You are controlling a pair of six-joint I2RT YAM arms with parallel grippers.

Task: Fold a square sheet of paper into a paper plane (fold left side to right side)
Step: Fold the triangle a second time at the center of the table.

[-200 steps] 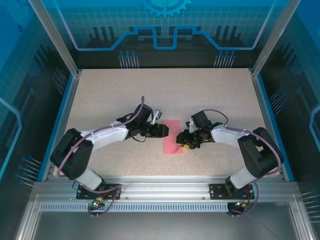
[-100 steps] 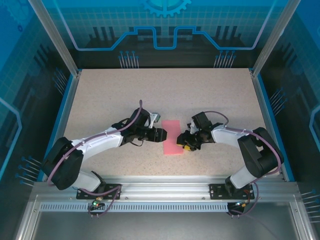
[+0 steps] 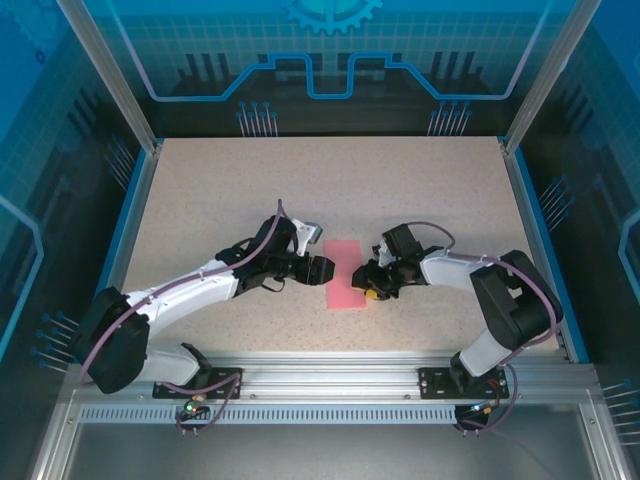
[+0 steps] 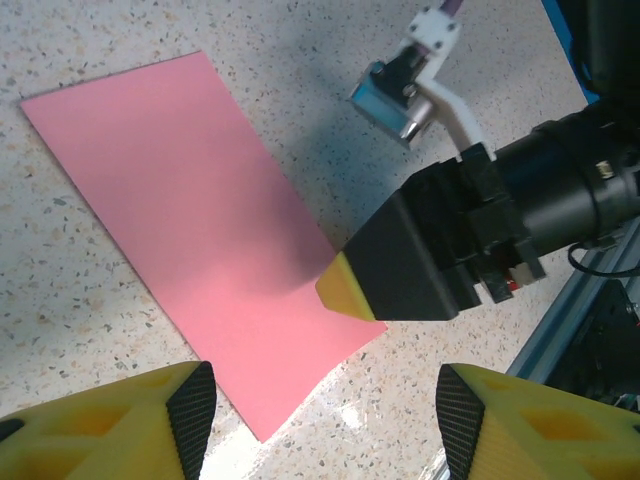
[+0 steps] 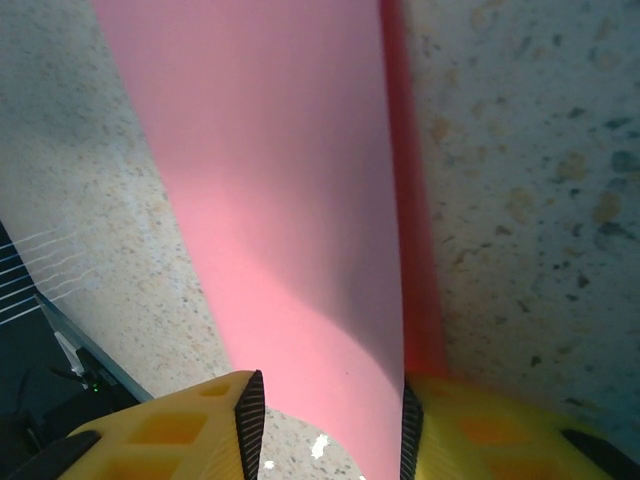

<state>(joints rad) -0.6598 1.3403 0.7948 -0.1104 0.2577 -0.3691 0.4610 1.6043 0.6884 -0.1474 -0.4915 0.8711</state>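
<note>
Holding its jaws wide, your left gripper (image 4: pixel 325 420) carried nothing. Its yellow plastic fingers (image 4: pixel 150 410) with black textured pads stood well apart, and the near corner of the sheet lay beneath the gap between them. That thin salmon-pink sheet of paper (image 4: pixel 190 250) was folded in half into a long, plain rectangle. It was smooth, matte and unmarked, with straight edges and sharp corners.

In the overhead view it lay near the middle of the table, between your two grippers. The left one was just beside its left long edge, and the right one was at its right long edge, toward the nearer end.

Your right gripper (image 5: pixel 325 420) had its jaws partway apart, not closed together on the paper, which ran along the gap between the two yellow fingers. A thin strip of the lower layer showed darker red along one edge, and the upper layer curved gently upward near the pads.

From the left wrist, one yellow fingertip (image 4: pixel 345 290) on a blocky black finger touched the sheet by its long edge. You could not tell how firmly it pressed. Under everything lay the speckled beige stone-look table (image 4: pixel 80 330), hard and faintly glossy.
</note>
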